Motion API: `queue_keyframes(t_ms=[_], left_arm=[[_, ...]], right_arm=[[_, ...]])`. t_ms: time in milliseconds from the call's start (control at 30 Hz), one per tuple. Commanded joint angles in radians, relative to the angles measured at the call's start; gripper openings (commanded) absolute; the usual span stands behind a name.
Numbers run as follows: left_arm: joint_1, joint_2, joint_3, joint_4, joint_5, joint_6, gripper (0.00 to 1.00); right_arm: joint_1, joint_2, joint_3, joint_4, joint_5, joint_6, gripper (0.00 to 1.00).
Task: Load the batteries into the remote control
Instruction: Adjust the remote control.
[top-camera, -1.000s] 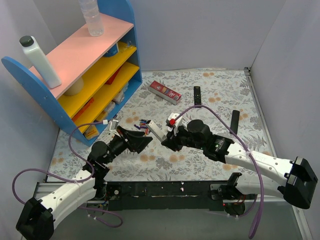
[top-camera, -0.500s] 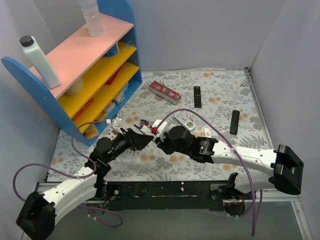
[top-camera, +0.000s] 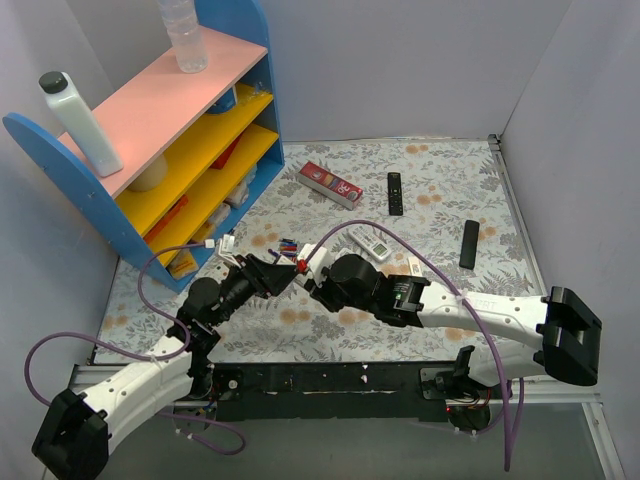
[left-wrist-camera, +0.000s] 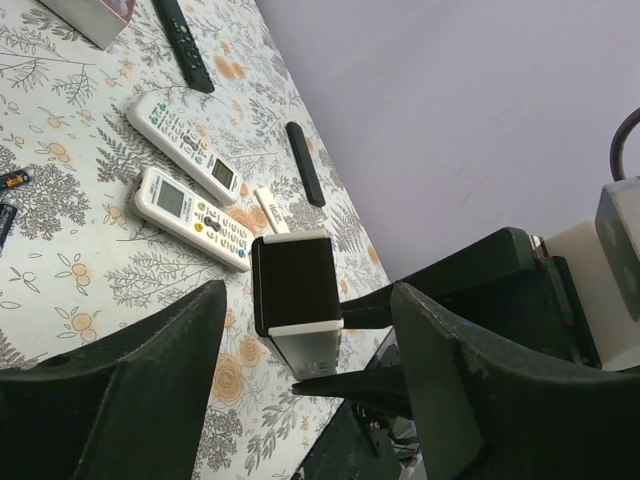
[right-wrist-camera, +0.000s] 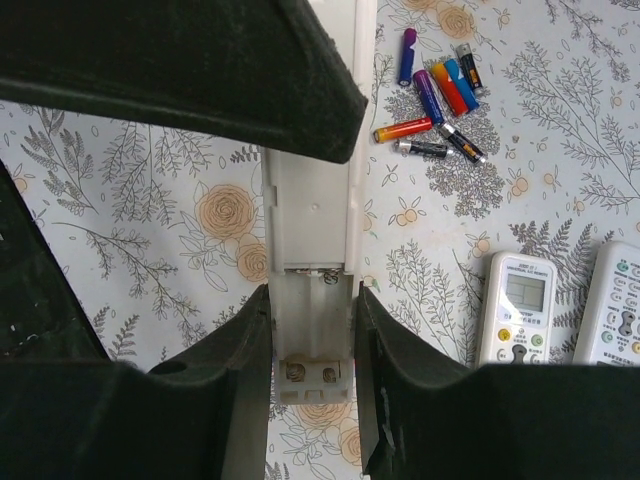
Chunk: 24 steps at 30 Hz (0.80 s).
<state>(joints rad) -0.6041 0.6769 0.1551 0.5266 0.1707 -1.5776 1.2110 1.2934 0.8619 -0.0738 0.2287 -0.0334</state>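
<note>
My right gripper (right-wrist-camera: 312, 330) is shut on the slim silver-white remote control (right-wrist-camera: 310, 220) and holds it above the table, with its open, empty battery bay and springs facing the right wrist camera. In the top view the right gripper (top-camera: 318, 268) sits close to my left gripper (top-camera: 285, 275). In the left wrist view the remote control (left-wrist-camera: 295, 300) shows end-on between the spread fingers of the left gripper (left-wrist-camera: 300, 390), with gaps on both sides. The batteries (right-wrist-camera: 440, 100) lie loose on the cloth, and they also show in the top view (top-camera: 285, 246).
Two wider white remotes (left-wrist-camera: 190, 180) lie side by side, with a small white strip (left-wrist-camera: 270, 210) beside them. Two black remotes (top-camera: 394, 192) (top-camera: 468, 243) and a red box (top-camera: 330, 183) lie farther back. A blue shelf unit (top-camera: 150, 130) stands at the back left.
My right gripper has carried the remote control left, to the left gripper. The left gripper has shifted slightly and now straddles the remote's end.
</note>
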Motion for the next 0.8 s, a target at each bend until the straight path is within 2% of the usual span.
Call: queue_keyframes(t_ms=[0,67,100,267,333,367,433,467,533,567,600,733,767], left_arm=[[0.0,0.016,-0.011,0.026,-0.01,-0.007,0.6],[0.0,0.019,-0.011,0.024,-0.013,-0.01,0.53],[-0.002,0.019,-0.012,0.024,-0.016,-0.012,0.44],[0.0,-0.008,-0.023,0.001,-0.045,-0.013,0.17],[0.0,-0.019,-0.029,-0.011,-0.057,-0.015,0.09],[0.0,-0.031,-0.032,-0.022,-0.071,-0.015,0.06],[0.001,-0.045,-0.038,-0.036,-0.091,-0.015,0.03],[0.0,-0.056,-0.045,-0.052,-0.102,-0.016,0.02],[0.0,-0.094,-0.055,-0.072,-0.149,-0.019,0.01],[0.0,-0.109,-0.063,-0.103,-0.158,-0.022,0.0],[0.0,-0.146,-0.069,-0.12,-0.222,-0.024,0.0],[0.0,-0.249,-0.084,-0.224,-0.335,-0.022,0.0],[0.0,-0.272,-0.085,-0.278,-0.355,-0.018,0.0]], right_arm=[[0.009,0.006,0.057,0.032,-0.011,-0.017,0.01],[0.01,0.017,0.061,0.032,-0.015,-0.019,0.01],[0.01,0.02,0.065,0.029,-0.019,-0.017,0.01],[0.01,0.024,0.062,0.049,-0.029,-0.007,0.01],[0.01,0.023,0.057,0.065,-0.029,0.004,0.07],[0.01,0.021,0.055,0.065,-0.032,0.009,0.15],[0.01,0.018,0.052,0.065,-0.014,0.015,0.21],[0.01,0.012,0.049,0.1,-0.006,0.02,0.31],[0.009,0.003,0.031,0.118,0.02,0.026,0.43],[0.009,-0.006,0.023,0.138,0.032,0.047,0.54],[0.009,-0.012,0.011,0.146,0.055,0.055,0.59],[0.004,-0.046,-0.027,0.213,0.081,0.073,0.75],[-0.001,-0.052,-0.035,0.229,0.086,0.078,0.92]])
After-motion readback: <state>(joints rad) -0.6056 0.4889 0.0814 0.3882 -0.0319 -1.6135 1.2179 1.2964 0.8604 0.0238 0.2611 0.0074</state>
